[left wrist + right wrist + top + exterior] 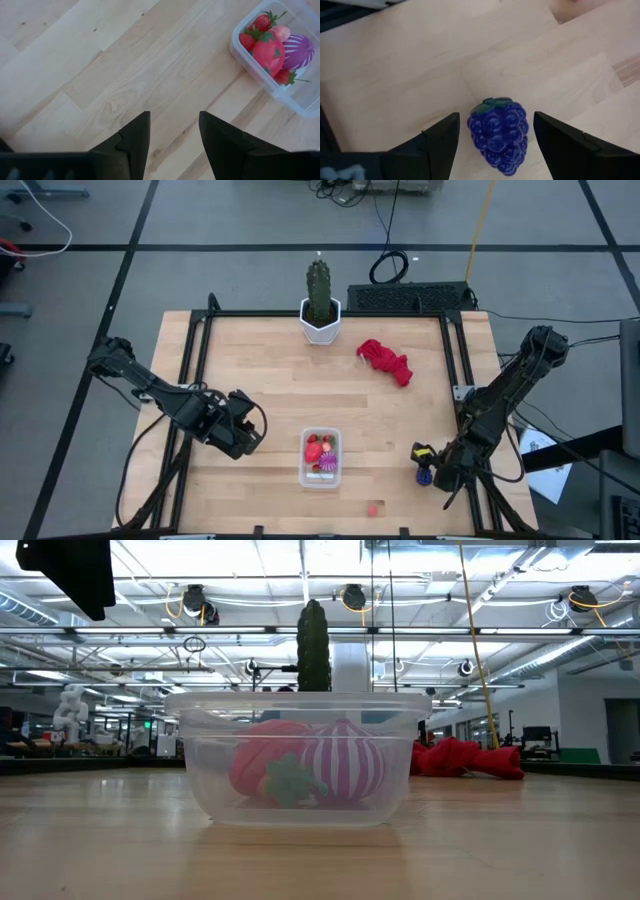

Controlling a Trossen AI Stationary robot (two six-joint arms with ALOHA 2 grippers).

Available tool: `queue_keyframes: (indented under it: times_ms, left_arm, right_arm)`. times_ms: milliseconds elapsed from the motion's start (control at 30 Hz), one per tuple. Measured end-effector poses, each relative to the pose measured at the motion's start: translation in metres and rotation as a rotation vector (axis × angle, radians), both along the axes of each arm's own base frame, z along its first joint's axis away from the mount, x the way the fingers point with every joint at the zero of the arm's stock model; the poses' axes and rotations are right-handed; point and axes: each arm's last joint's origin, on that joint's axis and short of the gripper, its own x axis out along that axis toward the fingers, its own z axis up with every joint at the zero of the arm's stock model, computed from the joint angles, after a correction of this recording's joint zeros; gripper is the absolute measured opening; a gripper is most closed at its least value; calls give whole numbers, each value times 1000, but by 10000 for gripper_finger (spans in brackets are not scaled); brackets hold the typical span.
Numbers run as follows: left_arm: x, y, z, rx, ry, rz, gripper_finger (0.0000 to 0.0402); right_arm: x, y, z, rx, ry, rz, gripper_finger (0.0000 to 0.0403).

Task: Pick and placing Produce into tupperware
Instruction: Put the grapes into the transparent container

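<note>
The clear tupperware (321,458) (300,802) (240,52) sits at the table's near middle and holds red strawberries (267,52) and a magenta striped round piece (299,50) (345,762). A dark purple grape bunch (424,475) (500,135) lies on the wood near the right edge. My right gripper (432,468) (496,120) is open, with a finger on either side of the bunch and a gap showing on both sides. A tiny pink piece (373,508) lies by the near edge. My left gripper (250,435) (173,117) is open over bare wood, left of the tupperware.
A green cactus in a white pot (320,308) (313,645) stands at the far edge. A red cloth (386,361) (465,758) lies right of it. A black frame rail (455,370) runs along the table's sides. Bare wood spans the middle between the cactus and the tupperware.
</note>
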Motion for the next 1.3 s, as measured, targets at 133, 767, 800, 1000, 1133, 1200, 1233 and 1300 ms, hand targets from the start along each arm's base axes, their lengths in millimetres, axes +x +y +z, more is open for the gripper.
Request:
queue_keyframes:
  times_ms: [133,767,800,1000,1133,1200,1233,1300]
  left_arm:
    - [0,0,0,0,0,0,175]
    - [0,0,0,0,0,1,175]
    - [0,0,0,0,0,1,175]
    - [0,0,0,0,0,1,175]
    - [0,0,0,0,0,1,175]
    - [0,0,0,0,-1,3,175]
    - [0,0,0,0,-1,4,175]
    - [0,0,0,0,-1,4,175]
  right_arm:
    - [1,1,1,25,3,-30,244]
    - [0,0,0,37,64,-127,257]
    - [0,0,0,34,61,-121,262]
    - [0,0,0,30,53,-105,297]
    - [1,1,0,45,48,-113,309]
    - [1,1,1,52,44,-113,310]
    - [1,1,1,55,42,-113,310]
    - [1,2,1,66,53,-138,311]
